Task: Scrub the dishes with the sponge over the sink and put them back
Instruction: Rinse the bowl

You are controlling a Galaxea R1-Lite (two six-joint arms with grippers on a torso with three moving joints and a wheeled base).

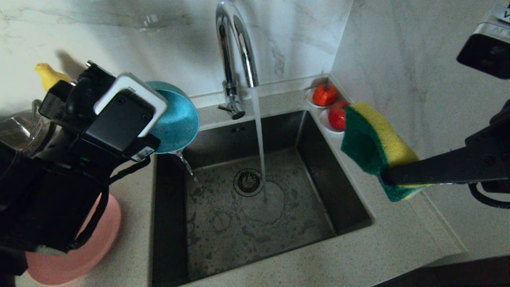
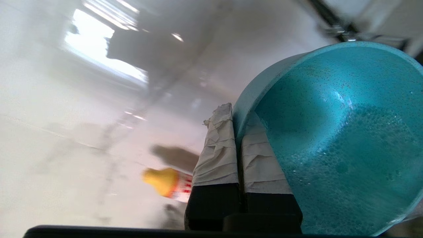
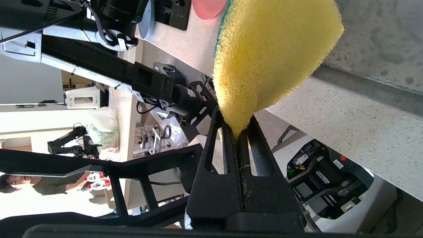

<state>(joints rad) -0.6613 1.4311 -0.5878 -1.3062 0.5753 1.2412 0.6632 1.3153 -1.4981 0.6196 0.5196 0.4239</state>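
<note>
At the lower left of the head view, the wide flat pink plate (image 1: pixel 85 249) lies on the speckled pale stone counter (image 1: pixel 358 259), partly hidden beneath my left arm. Centre frame, the large square stainless-steel sink (image 1: pixel 255 207) sits wet, its round drain strainer (image 1: pixel 248 182) just beside the spot where a stream of tap water (image 1: pixel 259 135) lands.

At centre right, my right gripper (image 1: pixel 388 175) is clenched on one corner of the rectangular yellow sponge with a dark green scouring layer (image 1: pixel 372 145), holding it in the air over the counter at the sink's right rim; the right wrist view shows my two black fingers (image 3: pixel 261 145) pinched tight on the foam.

At upper left, my left gripper (image 2: pixel 236 132) grasps the rim of the small round teal bowl (image 1: pixel 177 123), one tape-wrapped finger (image 2: pixel 264 158) inside the wall and one outside. The bowl is tipped on edge above the sink's back left corner, and a thin trickle of water (image 1: pixel 189 169) runs from its lower lip into the basin.

Farther back, the tall chrome gooseneck tap (image 1: pixel 235 59) rises at top centre. Two small white saucers with red fruit (image 1: pixel 328 105) sit at the sink's far right corner. At far left, a clear glass pot (image 1: pixel 18 129) and a yellow-capped bottle (image 1: pixel 50 73) stand against the white marble wall (image 1: pixel 119 36).
</note>
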